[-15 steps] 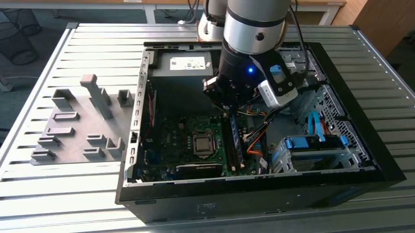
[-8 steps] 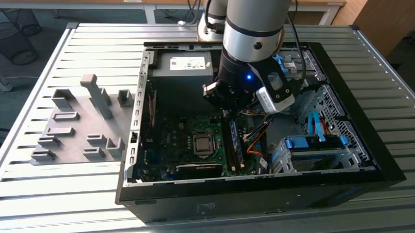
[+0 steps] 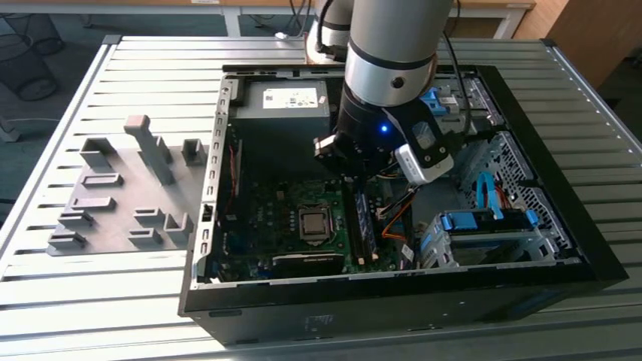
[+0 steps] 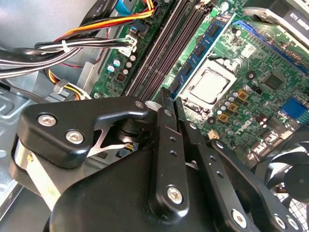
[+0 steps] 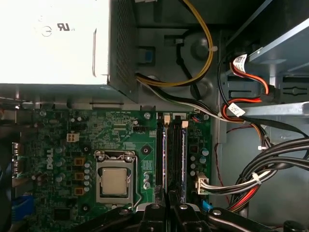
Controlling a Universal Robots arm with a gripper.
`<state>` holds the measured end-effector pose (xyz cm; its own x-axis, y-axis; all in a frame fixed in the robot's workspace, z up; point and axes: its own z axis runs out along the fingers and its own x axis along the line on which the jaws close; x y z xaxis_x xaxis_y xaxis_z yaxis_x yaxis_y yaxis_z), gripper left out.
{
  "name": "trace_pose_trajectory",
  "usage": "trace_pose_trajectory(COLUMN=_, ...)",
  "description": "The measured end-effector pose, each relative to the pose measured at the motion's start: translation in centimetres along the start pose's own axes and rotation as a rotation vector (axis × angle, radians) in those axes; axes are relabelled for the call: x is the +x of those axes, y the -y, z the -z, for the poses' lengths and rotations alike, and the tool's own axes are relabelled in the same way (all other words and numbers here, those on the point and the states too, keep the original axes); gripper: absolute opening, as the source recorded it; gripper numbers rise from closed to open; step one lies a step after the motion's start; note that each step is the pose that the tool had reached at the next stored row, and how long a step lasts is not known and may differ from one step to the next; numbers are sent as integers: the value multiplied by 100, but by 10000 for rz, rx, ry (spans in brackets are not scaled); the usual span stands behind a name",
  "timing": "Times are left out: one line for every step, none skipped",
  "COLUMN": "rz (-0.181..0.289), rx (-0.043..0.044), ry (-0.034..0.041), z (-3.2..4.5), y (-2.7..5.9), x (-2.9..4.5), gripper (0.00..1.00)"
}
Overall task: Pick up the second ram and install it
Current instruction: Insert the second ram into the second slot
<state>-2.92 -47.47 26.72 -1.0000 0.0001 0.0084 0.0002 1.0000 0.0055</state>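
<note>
My gripper (image 3: 349,174) hangs inside the open computer case (image 3: 561,248), low over the motherboard's memory slots (image 3: 362,226). In the second wrist view a blue-green ram strip with dark chips (image 4: 199,48) is held above the slots. The gripper (image 4: 173,98) has its fingers closed on the near end of that strip. In the first wrist view the fingertips (image 5: 159,205) sit just over one end of the slots (image 5: 171,145).
Bundled cables (image 5: 260,179) and orange-yellow wires (image 4: 106,24) run beside the slots. A blue-fronted drive cage (image 3: 486,233) and the power supply (image 3: 286,98) flank the motherboard. Grey plastic holder blocks (image 3: 131,188) stand on the slatted table at the exterior view's left.
</note>
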Motion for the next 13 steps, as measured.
trace_pose_trajectory(rz=1, rx=0, ry=0, z=0, y=0, x=0, gripper=14)
trace_pose_trajectory(rz=1, rx=-3, ry=0, z=-3, y=0, x=0, gripper=14)
trace_pose_trajectory(rz=-4, rx=-16, ry=2, z=-13, y=0, x=-1, gripper=14)
trace_pose_trajectory(rz=-20, rx=-21, ry=2, z=-25, y=0, x=-1, gripper=14)
trace_pose_trajectory(rz=-52, rx=-19, ry=1, z=-37, y=0, x=-2, gripper=14)
trace_pose_trajectory(rz=-98, rx=-20, ry=1, z=-53, y=0, x=-5, gripper=14)
trace_pose_trajectory(rz=-172, rx=-20, ry=1, z=-72, y=1, x=-5, gripper=14)
trace_pose_trajectory(rz=-248, rx=-21, ry=2, z=-90, y=1, x=-5, gripper=14)
trace_pose_trajectory(rz=-314, rx=-21, ry=3, z=-108, y=1, x=-5, gripper=14)
trace_pose_trajectory(rz=-360, rx=-22, ry=3, z=-126, y=1, x=-5, gripper=14)
trace_pose_trajectory(rz=-393, rx=-22, ry=3, z=-144, y=2, x=-5, gripper=14)
trace_pose_trajectory(rz=-409, rx=-23, ry=3, z=-162, y=5, x=-4, gripper=14)
trace_pose_trajectory(rz=-409, rx=-20, ry=2, z=-179, y=10, x=-2, gripper=14)
